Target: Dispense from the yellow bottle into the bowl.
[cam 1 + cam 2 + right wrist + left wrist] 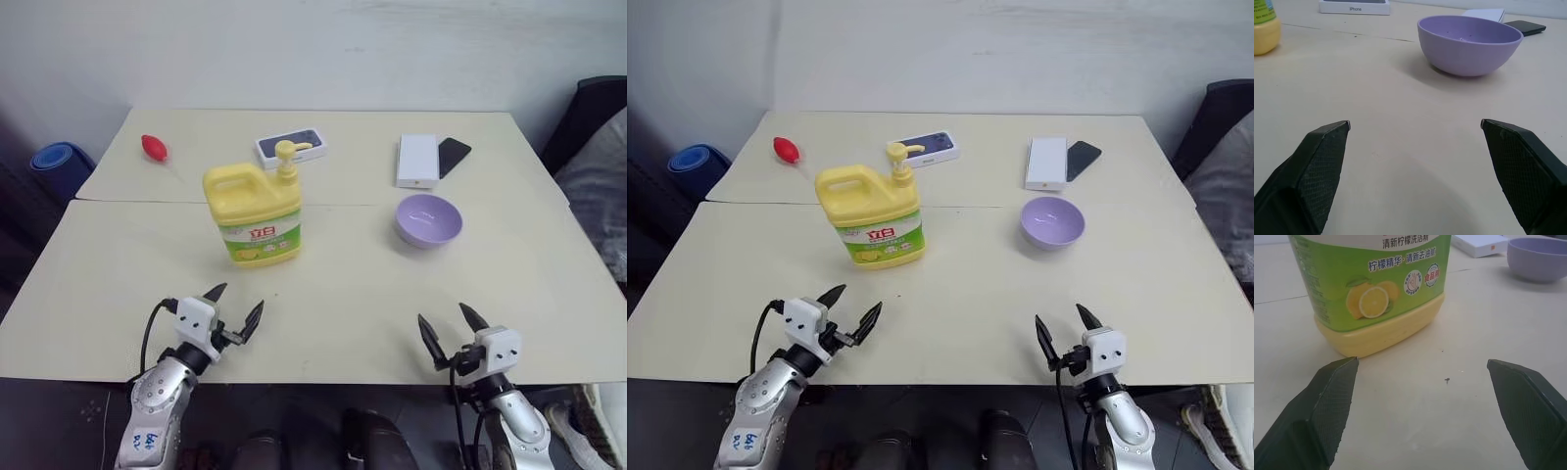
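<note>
Two end effectors hang just above the near edge of the desk (323, 294), both with fingers spread wide and nothing between them. The left end effector (235, 306) points at the yellow bottle (254, 213), which stands upright a little way ahead of it, label facing the robot and pump (286, 153) on top, its spout aimed toward the right. The right end effector (450, 328) faces the bowl (428, 218), which sits upright farther out on the right half of the desk, well apart from the bottle.

That gap looks like the thing to solve first: the spout does not overhang the bowl. To my eye the clean way is to slide the bowl in under the spout with the right end effector, then press straight down on the pump with the other while the jug stays planted. A sideways push could tip or skid it.

Beyond lie a red bulb (154, 147), a phone box (291, 147), a white box (417, 160) and a dark phone (454, 155).
</note>
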Robot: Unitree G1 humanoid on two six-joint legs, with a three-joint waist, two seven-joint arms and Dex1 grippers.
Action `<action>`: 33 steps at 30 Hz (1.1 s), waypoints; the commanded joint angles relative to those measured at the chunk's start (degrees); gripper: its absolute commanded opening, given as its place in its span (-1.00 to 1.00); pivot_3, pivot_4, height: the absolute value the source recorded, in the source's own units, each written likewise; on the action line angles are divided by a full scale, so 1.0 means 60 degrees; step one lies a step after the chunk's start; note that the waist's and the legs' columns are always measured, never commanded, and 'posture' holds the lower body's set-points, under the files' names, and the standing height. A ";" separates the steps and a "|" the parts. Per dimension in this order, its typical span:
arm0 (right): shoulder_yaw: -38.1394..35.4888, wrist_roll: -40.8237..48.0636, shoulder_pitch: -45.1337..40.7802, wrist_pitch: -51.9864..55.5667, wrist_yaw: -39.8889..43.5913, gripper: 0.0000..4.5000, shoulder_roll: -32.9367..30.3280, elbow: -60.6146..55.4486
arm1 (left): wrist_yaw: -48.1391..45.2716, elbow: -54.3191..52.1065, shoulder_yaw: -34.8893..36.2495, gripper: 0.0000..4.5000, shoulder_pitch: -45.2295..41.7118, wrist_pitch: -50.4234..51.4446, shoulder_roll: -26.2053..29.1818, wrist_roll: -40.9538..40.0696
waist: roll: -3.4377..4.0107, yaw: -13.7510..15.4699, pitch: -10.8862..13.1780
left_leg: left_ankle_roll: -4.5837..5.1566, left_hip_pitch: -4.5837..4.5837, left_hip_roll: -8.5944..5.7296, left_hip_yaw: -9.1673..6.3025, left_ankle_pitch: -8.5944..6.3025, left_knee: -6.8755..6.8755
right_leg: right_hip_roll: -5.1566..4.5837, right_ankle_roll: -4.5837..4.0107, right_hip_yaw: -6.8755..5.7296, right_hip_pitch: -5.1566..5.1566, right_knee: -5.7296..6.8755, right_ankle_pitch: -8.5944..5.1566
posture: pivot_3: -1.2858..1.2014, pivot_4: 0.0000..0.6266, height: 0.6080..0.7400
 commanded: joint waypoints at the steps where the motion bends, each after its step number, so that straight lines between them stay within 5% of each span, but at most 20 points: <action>1: -0.0071 0.0242 -0.0307 -0.0008 0.0218 1.00 -0.0287 -0.0473 | -0.0609 -0.0685 -0.0045 0.98 0.0043 0.0357 0.0380 -0.0527 | 0.0000 -0.0002 0.0000 | 0.0000 0.0000 0.0000 0.0000 0.0000 0.0000 | 0.0000 0.0000 0.0000 0.0000 0.0000 0.0000 | 0.03 -0.52 1.00; 8: 0.0361 0.1608 -0.3365 0.3841 0.2440 1.00 -0.2942 -0.0893 | -0.3399 -0.2313 0.1335 0.98 -0.0629 0.3505 0.2751 -0.5166 | 0.0024 -0.0053 0.0012 | -0.0009 -0.0003 0.0002 0.0009 0.0010 0.0019 | -0.0004 -0.0008 0.0019 -0.0025 0.0051 -0.0004 | 0.03 -0.52 1.00; 13: 0.1527 0.0400 -0.7075 0.6268 0.2996 1.00 -0.3679 0.2451 | -0.4454 -0.2182 0.1439 0.98 -0.2083 0.4903 0.4018 -0.6566 | 0.0023 -0.0013 0.0013 | -0.0022 -0.0010 -0.0004 -0.0003 0.0031 0.0022 | 0.0007 -0.0023 -0.0001 -0.0025 0.0081 -0.0013 | 0.03 -0.52 1.00; 18: 0.2394 -0.0915 -0.9720 0.5687 0.3182 1.00 -0.3169 0.6224 | -0.4854 -0.2093 0.1178 0.98 -0.2931 0.5184 0.4030 -0.6757 | 0.0024 -0.0046 0.0013 | -0.0020 -0.0036 -0.0013 -0.0004 0.0037 0.0013 | 0.0062 -0.0019 -0.0015 -0.0030 0.0066 -0.0011 | 0.03 -0.52 1.00; 26: 0.2288 -0.1764 -1.1340 0.3851 0.2831 1.00 -0.2480 0.9529 | -0.4551 -0.2410 0.1638 0.98 -0.3063 0.5668 0.3789 -0.7597 | 0.0022 -0.0182 0.0014 | -0.0037 -0.0043 -0.0002 -0.0003 0.0046 0.0017 | 0.0077 -0.0010 -0.0002 -0.0032 0.0062 -0.0006 | 0.03 -0.52 1.00; 33: 0.1922 -0.2023 -1.1616 0.2867 0.2267 0.13 -0.2212 1.0668 | -0.4770 -0.2276 0.1788 1.00 -0.2845 0.5648 0.3942 -0.7437 | 0.0025 -0.0283 0.0016 | -0.0056 -0.0041 0.0009 -0.0010 0.0056 0.0012 | 0.0091 -0.0011 0.0005 -0.0033 0.0065 -0.0007 | 0.03 -0.52 1.00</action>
